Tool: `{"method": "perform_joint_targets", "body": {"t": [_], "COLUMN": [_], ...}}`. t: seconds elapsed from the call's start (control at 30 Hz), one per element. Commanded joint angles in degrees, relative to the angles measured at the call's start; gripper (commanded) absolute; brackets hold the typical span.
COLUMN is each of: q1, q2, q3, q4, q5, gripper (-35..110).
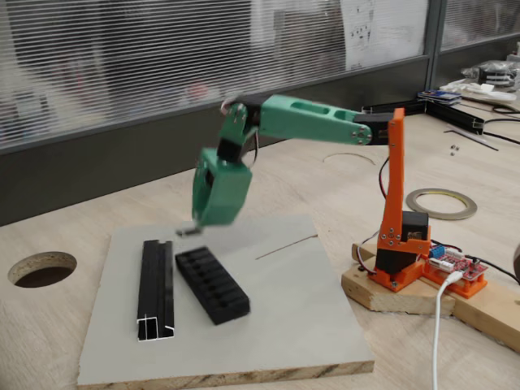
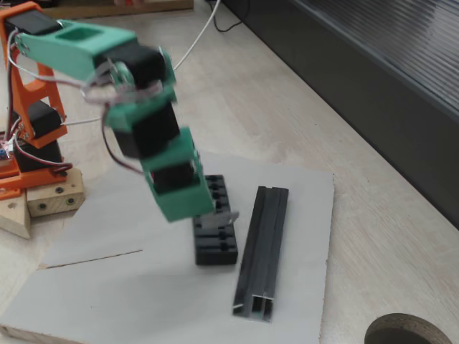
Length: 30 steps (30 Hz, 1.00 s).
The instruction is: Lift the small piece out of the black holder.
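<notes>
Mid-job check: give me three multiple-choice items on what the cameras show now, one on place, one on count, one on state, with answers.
1. Where does the long black channel rail with silvery cut ends lie?
A. On the grey board, alongside the short black slotted holder block
B. On the bare wooden table beside the round hole
C. Stacked on the holder

2. How many black parts lie on the board?
A. One
B. Two
C. Four

3. What is the state of the tiny grey metal piece?
A. Lying loose on the board
B. Held at the green gripper tips, above the holder
C. Sunk deep in a slot

Answers: 1 A, both fixed views show rail and holder apart on the board. 2 B, rail and holder only. 3 B, a fixed view shows it at the fingertips, clear of the block.
</notes>
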Motion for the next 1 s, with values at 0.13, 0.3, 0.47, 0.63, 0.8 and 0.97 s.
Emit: {"method": "perform_joint_targets", "body": {"t": [0.13,0.3,0.47,0.63,0.8,0.97], "q1": [1.1,1.1,1.1,1.1,1.1,1.1], "q2": [2.9,3.5,7.1,13.3,18.6,25.1], "q3": [-0.5,-1.1,-1.4,-1.3,-1.3,-1.2], "q4": [0.5,0.5,0.2,0.3,0.4,0.4], "q5": [0.3,0.3,0.6,0.3,0.6,0.3], "gripper": [1,1,1,1,1,1]}}
